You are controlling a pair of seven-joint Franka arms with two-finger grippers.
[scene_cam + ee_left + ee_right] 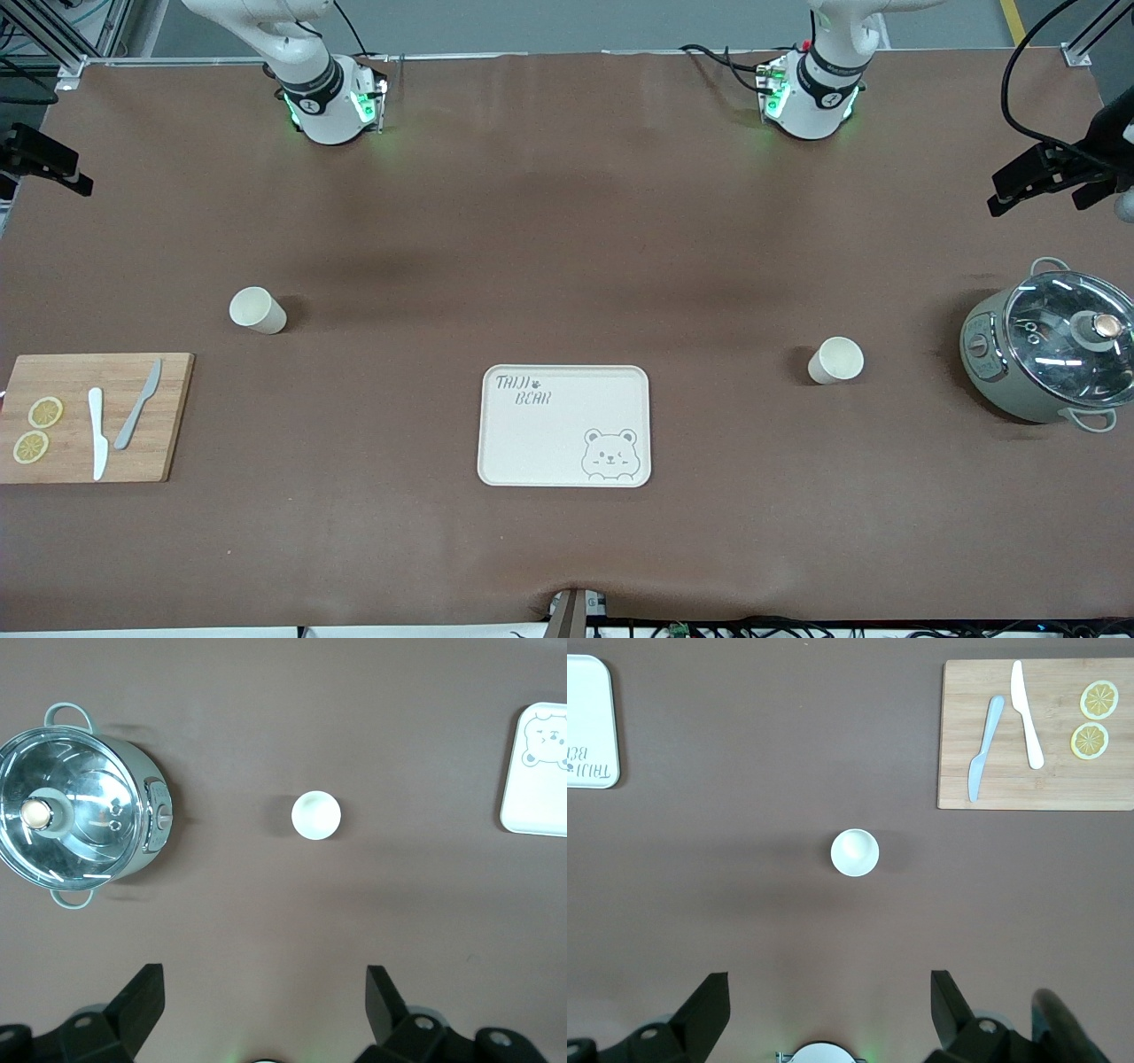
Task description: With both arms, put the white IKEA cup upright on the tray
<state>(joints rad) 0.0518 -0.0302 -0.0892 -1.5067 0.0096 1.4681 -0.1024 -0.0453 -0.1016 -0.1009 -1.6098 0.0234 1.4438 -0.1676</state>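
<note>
Two cups (258, 310) (835, 360) flank tray (564, 426); left gripper (266, 1005), right gripper (830, 1003) spread, aloft

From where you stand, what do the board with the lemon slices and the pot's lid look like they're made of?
The cutting board looks like wood or bamboo: warm tan, matte, with faint lengthwise strips in the right wrist view. The pot's lid looks like clear glass: glossy, with bright reflections and the inside showing through, under a knob whose material I can't tell. The pot body is pale grey-green and smooth, perhaps painted metal or plastic.

Lidded pot (1050, 344); cutting board (93, 416), knives, lemon slices.
</note>
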